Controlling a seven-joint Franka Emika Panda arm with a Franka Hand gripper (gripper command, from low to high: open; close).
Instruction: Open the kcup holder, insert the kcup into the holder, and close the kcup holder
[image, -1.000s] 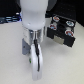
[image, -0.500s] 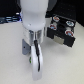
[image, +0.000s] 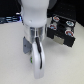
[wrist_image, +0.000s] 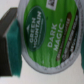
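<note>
White desk (image: 12, 60) underneath; the hand (wrist_image: 20, 42) pinches the kcup (wrist_image: 50, 37), its lid reading "Green Mountain Dark Magic".

A pale tabletop (image: 12, 60) under soft light.

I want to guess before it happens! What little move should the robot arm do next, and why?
Probably lift the pinched kcup and carry it right, toward the holder. In the wrist view the kcup fills the picture, its green lid right beside one green finger pad, so the gripper looks closed on it. The kcup holder sits apart on the exterior view's right.
</note>
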